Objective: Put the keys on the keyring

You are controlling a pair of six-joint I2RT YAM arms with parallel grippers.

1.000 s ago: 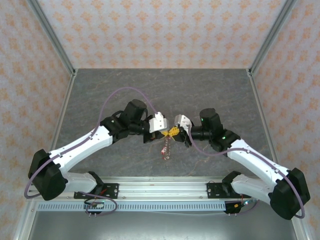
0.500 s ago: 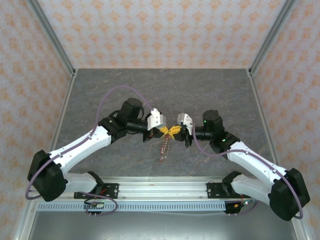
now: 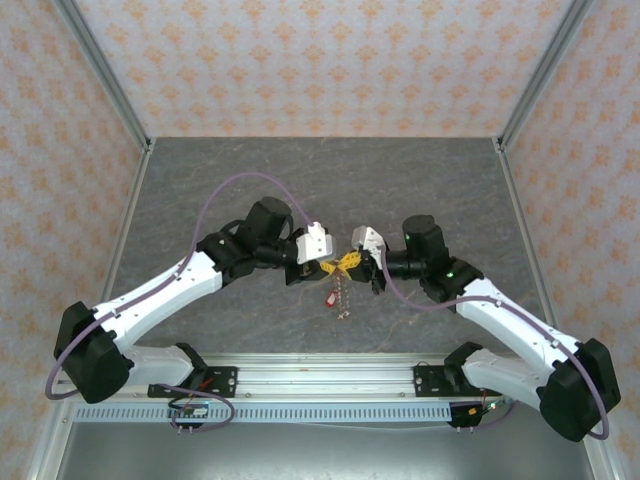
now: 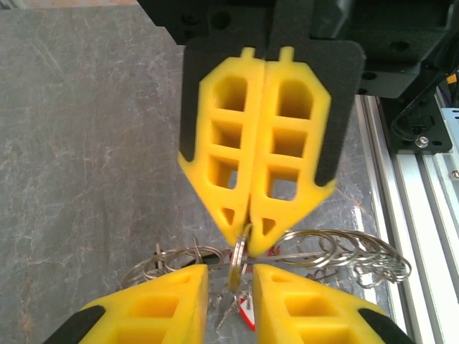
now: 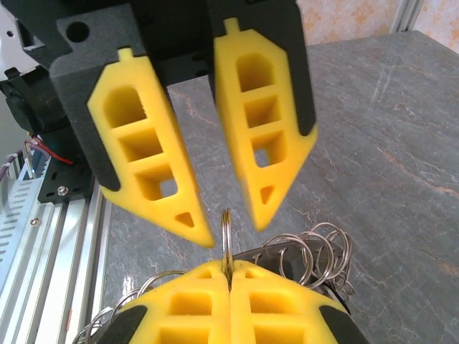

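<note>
**A:** Where is the keyring sitting, and which hand is having it?

**B:** Going from the near side of the right wrist view, the right gripper [image 5: 228, 271] is pressing its fingers fully together on the keyring [image 5: 225, 229]. The ring is standing on its edge, sticking out of the fingertips. Silvery loops [image 5: 315, 251] are spreading out just beside it.

**A:** And the other hand?

**B:** Just beyond, the left gripper [image 5: 235, 231] is standing partly open and is holding nothing. The thin edge of the ring is pointing straight into the gap between its two fingers, one finger on each flat side. I am judging that neither finger is touching the ring. So the right arm is the nearer one, and the coming move is depending on this line-up.

**A:** How many things are you counting?

**B:** Two grippers and one pinched ring. In the left wrist view, one red tag [image 4: 246, 315] is hanging below. The keys [image 3: 341, 300] are dangling under the grippers over the table [image 5: 373, 107], but they are too small for me to count
</note>
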